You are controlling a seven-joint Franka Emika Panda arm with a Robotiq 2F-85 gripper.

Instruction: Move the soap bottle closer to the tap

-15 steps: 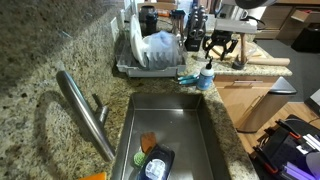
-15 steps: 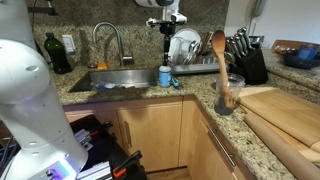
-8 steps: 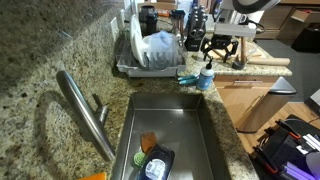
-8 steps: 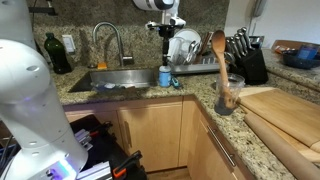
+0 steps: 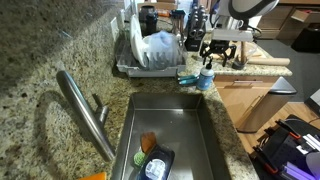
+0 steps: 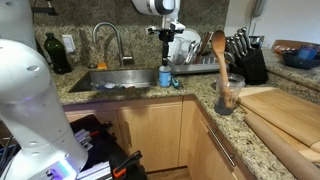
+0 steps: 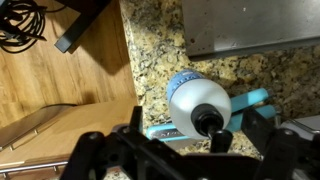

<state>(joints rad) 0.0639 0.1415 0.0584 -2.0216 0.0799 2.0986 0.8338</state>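
soap bottle (image 7: 198,100) | likely light, slick, tippy plastic | best taken round the body, under the pump | claw (image 6: 166,46) spread wide, empty, above it

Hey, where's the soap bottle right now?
In both exterior views the soap bottle stands on the granite counter at the sink's corner, beside the teal-handled tool, below the open end effector.

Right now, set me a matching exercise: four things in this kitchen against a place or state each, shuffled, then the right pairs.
1 soap bottle
2 tap
3 gripper
4 dish rack

A loaded with dishes
B open, above the bottle
C standing beside a teal-handled tool
D brushed steel, at the sink edge

Pairs: 1-C, 2-D, 3-B, 4-A.
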